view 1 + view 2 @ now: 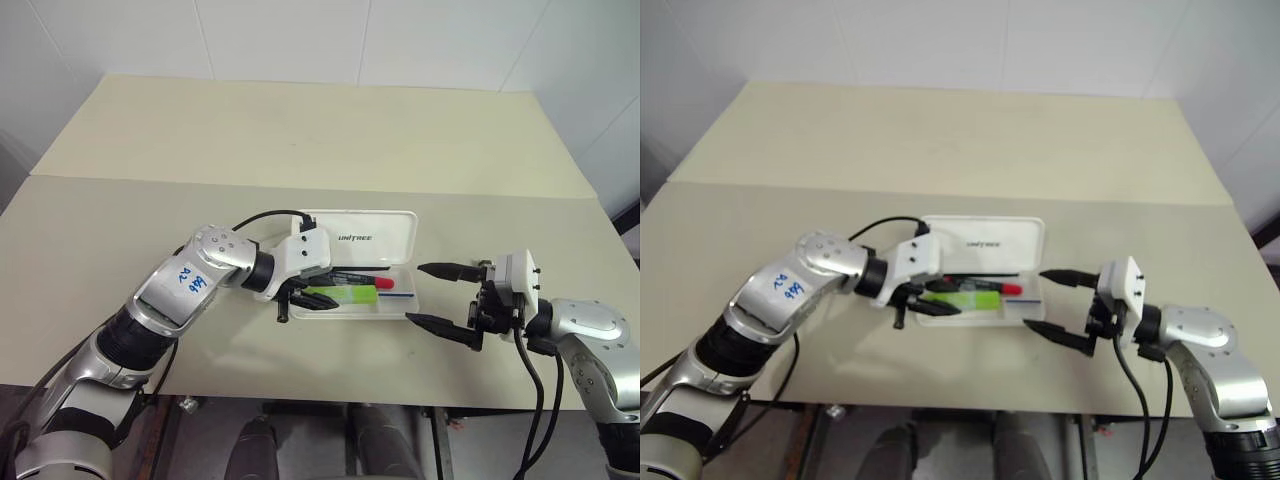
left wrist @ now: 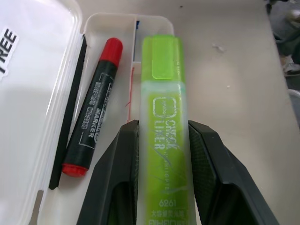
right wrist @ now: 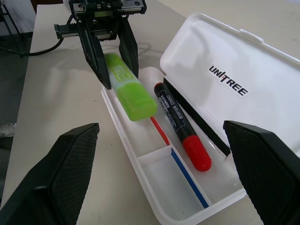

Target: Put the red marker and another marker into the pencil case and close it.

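Left gripper (image 3: pixel 115 51) clamps green marker (image 3: pixel 129 91) over open pencil case (image 1: pixel 395 300) for placement; right gripper (image 1: pixel 440 295), at three o'clock, waits spread.

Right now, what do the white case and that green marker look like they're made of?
The pencil case looks like smooth, glossy hard plastic: light reflects off its lid and the thin walls are faintly see-through. The green marker seems to be translucent plastic with a frosted barrel under its white printing.

Lab-like test room: bare beige table (image 1: pixel 300 140) against plain white walls (image 1: pixel 300 40).
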{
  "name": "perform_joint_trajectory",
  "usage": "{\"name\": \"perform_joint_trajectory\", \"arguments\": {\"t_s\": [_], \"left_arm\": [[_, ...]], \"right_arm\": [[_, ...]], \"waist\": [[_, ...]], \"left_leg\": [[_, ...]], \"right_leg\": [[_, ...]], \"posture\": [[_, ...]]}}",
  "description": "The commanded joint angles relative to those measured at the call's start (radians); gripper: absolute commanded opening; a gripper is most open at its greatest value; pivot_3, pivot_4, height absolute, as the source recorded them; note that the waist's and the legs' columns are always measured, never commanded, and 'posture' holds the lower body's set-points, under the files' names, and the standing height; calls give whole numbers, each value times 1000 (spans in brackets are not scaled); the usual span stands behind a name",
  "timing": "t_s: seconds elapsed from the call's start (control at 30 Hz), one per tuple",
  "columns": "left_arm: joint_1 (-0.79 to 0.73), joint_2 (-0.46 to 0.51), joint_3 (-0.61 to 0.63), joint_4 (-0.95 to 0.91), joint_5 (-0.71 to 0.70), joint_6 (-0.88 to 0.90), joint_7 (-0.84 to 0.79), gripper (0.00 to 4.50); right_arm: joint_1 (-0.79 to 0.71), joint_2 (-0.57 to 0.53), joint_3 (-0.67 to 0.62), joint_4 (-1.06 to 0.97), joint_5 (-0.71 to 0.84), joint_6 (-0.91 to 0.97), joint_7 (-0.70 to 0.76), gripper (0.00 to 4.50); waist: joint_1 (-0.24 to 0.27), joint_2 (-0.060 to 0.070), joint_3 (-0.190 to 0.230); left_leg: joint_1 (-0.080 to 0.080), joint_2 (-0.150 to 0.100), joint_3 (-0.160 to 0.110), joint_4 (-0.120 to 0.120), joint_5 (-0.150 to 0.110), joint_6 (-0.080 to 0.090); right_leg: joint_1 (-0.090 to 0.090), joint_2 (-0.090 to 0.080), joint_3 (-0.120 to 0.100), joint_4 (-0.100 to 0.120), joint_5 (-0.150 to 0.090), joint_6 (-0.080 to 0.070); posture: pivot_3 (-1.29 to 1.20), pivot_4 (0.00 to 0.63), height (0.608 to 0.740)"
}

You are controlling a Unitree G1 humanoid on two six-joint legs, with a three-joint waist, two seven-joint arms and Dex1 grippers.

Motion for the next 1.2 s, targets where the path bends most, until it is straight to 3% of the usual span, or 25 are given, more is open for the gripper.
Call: {"name": "perform_joint_trajectory", "arguments": {"t_s": [0.03,0.3,0.33,0.57,0.63,0.8,1.2], "left_arm": [[-13,-11,0,-37,6,18,11,1110],[-14,-32,-22,-38,25,42,35,1110],[-15,-38,-25,-35,28,49,41,1820],[-19,-63,-30,-31,31,64,52,4025],[-19,-64,-29,-31,31,63,55,4413],[0,-106,30,-25,12,11,87,4413],[211,-84,285,-22,-152,-357,-94,4413]], "right_arm": [[-2,-6,-26,-33,9,-9,-3,4500],[-5,-11,-29,-37,9,-3,-7,4500],[-4,-12,-30,-39,9,-2,-8,4500],[3,-20,-38,-48,9,8,-18,4500],[5,-24,-41,-48,5,13,-26,4500],[-4,-23,-57,-11,-18,26,-81,4500],[-92,112,-143,323,-215,-45,-465,4500]], "waist": [[0,0,0],[0,0,0],[0,0,0],[0,0,0],[1,0,0],[1,0,0],[1,0,0]], "left_leg": [[0,0,0,0,0,0],[0,0,0,0,0,0],[0,0,0,0,0,0],[0,0,0,0,0,0],[0,0,0,0,0,0],[0,0,0,1,0,0],[1,0,0,1,0,0]], "right_leg": [[0,0,0,0,0,0],[0,0,0,0,0,0],[0,0,0,0,0,0],[0,0,0,1,1,2],[0,0,0,1,1,2],[0,0,0,1,1,2],[0,0,0,2,1,1]], "posture": [[0,150,740],[0,150,740],[0,150,740],[0,150,740],[0,150,740],[0,150,740],[0,150,740]]}}
